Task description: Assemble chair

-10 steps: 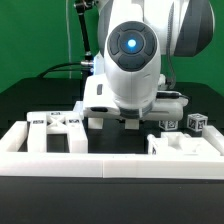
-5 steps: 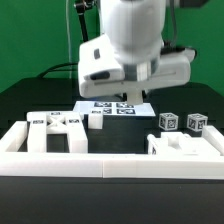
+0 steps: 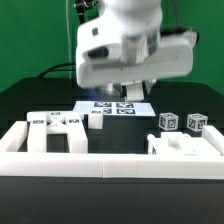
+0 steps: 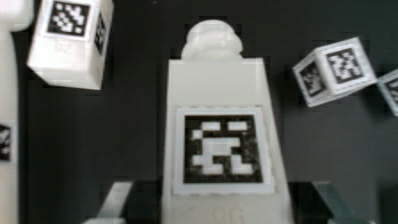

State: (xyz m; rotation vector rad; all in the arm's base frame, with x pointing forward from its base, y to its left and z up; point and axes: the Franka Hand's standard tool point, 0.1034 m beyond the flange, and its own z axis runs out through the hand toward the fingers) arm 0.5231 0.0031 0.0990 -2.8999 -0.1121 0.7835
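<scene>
The gripper (image 4: 221, 203) is pinching a long white chair piece (image 4: 217, 120). In the wrist view the piece lies between the two dark fingers (image 4: 121, 200), its marker tag faces the camera and a rounded peg sits at its far end. The jaws stand part-way in, closed on the sides of the piece rather than spread free of it. In the exterior view the arm hangs high over the marker board (image 3: 115, 108), and the held piece shows just below its bulk.

The other chair parts lie low on the table: a slotted frame part (image 3: 55, 130) at the exterior view's left, another blocky part (image 3: 185, 146) at the exterior view's right, and two small tagged blocks (image 3: 168, 121) just beyond it. All of them are behind the white border rail (image 3: 110, 165) at the near edge.

The step in hand looks like carrying the piece to its mate — which part that is, I cannot tell. To do it well:
- Keep the grip firm and the piece square in the jaws, so the peg points true.
- Travel high enough to clear the loose parts.
- Line the peg up over its hole before descending.
- Go down straight and slowly — a tilted peg will jam or push the receiving part aside.
- Let go only once the piece is seated.
</scene>
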